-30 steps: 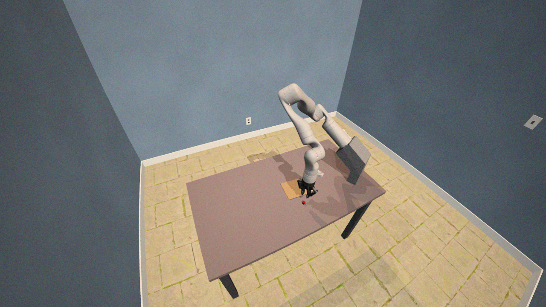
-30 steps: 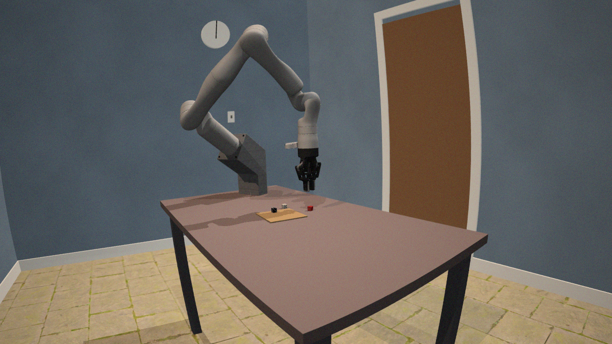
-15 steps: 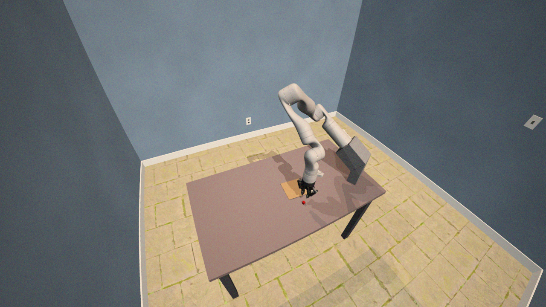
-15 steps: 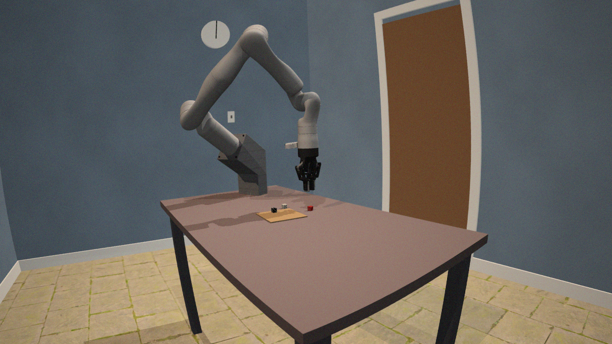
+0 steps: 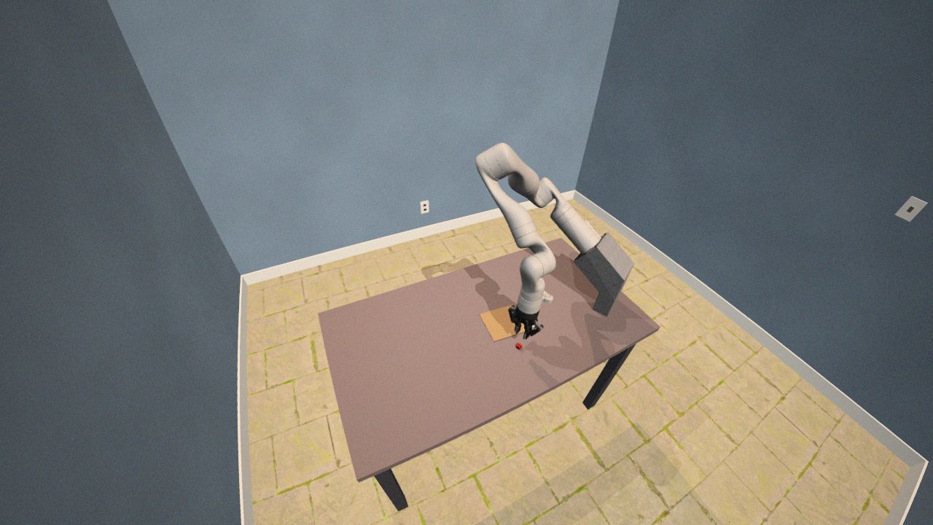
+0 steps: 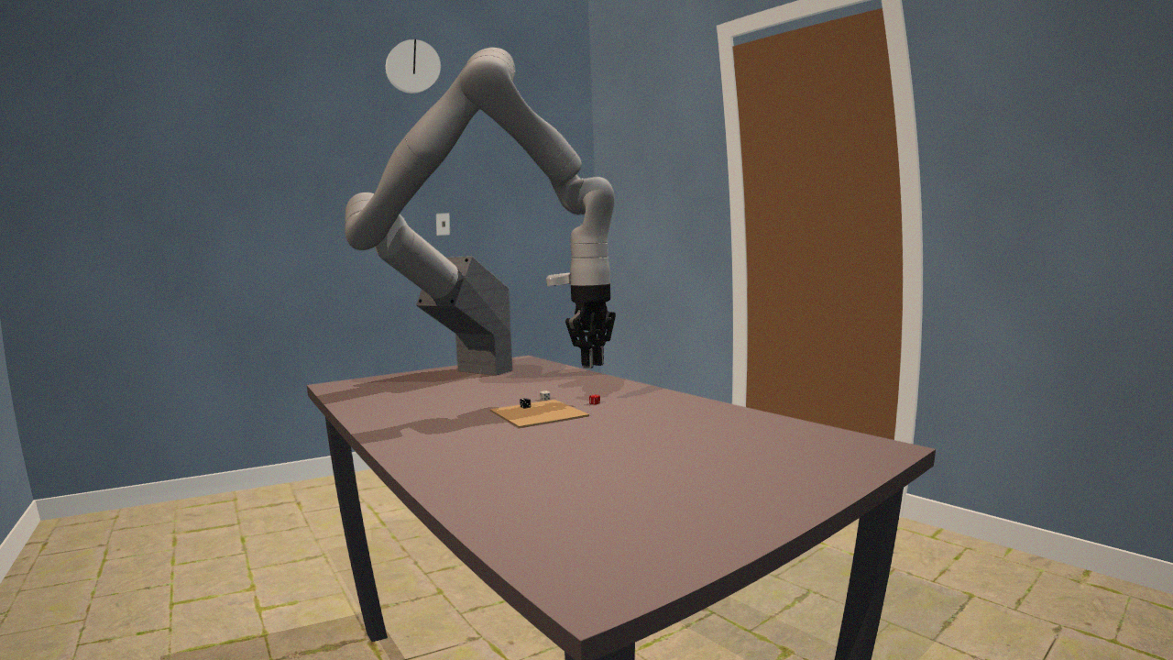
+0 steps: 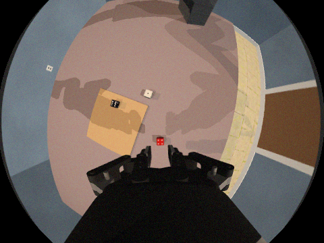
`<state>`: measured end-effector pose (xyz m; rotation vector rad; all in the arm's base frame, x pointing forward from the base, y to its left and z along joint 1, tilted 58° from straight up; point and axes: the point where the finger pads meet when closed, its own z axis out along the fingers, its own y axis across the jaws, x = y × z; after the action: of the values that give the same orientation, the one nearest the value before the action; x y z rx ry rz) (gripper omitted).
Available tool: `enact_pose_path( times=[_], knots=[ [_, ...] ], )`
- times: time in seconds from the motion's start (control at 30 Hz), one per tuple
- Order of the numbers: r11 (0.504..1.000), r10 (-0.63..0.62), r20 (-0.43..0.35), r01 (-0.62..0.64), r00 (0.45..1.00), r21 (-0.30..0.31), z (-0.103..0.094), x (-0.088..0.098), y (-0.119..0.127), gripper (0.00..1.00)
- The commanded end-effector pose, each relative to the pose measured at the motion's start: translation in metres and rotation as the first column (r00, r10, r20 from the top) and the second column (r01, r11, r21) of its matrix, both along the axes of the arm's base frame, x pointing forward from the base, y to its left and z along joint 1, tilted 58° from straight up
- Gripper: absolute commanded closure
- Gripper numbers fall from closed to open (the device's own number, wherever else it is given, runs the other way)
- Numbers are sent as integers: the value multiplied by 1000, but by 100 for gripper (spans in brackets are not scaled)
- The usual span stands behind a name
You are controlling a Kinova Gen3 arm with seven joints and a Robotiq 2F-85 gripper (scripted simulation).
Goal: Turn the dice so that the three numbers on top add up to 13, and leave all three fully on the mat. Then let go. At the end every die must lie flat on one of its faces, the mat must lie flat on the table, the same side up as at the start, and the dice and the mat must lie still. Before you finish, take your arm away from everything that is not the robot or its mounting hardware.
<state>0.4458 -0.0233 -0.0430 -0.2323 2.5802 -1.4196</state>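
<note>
Evidently three small dice, all sitting flat. In the wrist view, the red die (image 5: 518,345) (image 6: 594,400) (image 7: 160,141) shows four pale pips on top; it sits on the table (image 5: 417,378) (image 6: 696,492) (image 7: 189,57), right of the mat's near part. White die (image 6: 544,395) (image 7: 148,94): one dark pip up, off the mat just beyond its far right corner. Black die (image 6: 524,402) (image 7: 115,103), white-pipped, top count uncertain, on the far part of the flat tan mat (image 5: 497,326) (image 6: 541,416) (image 7: 111,135). Shadow crosses the mat. Gripper (image 5: 522,335) (image 6: 592,365) (image 7: 159,150) above the table, fingers partly open, nothing between them.

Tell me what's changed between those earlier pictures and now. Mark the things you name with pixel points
Nothing visibly changed. The gripper (image 5: 525,334) (image 6: 592,363) (image 7: 159,150) still hangs above the table holding nothing, the black die (image 6: 524,402) (image 7: 115,103) is still on the mat (image 5: 494,324) (image 6: 541,417) (image 7: 113,125), and the red die (image 5: 518,345) (image 6: 594,400) (image 7: 160,141) and white die (image 6: 544,395) (image 7: 148,94) remain off it.
</note>
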Motion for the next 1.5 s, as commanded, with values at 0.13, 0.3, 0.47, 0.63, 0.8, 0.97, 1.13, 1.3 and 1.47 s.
enact_pose_path(
  times=[0.13, 0.3, 0.47, 0.63, 0.8, 0.97, 1.13, 1.3, 1.47],
  knots=[
    [1000, -9, 14, 9, 1000, 6, -4, 2, -4, 69],
    [1000, -9, 14, 9, 1000, 6, -8, 4, -9, 69],
    [1000, -9, 14, 9, 1000, 6, -10, 5, -13, 69],
    [1000, -9, 14, 9, 1000, 6, -14, 7, -19, 69],
    [1000, -9, 14, 9, 1000, 6, -18, 8, -25, 69],
    [1000, -9, 14, 9, 1000, 6, -22, 10, -31, 69],
    [1000, -9, 14, 9, 1000, 6, -24, 11, -34, 69],
    [1000, -9, 14, 9, 1000, 6, -26, 12, -38, 69],
    [1000, -9, 14, 9, 1000, 6, -27, 12, -39, 69]
  ],
)
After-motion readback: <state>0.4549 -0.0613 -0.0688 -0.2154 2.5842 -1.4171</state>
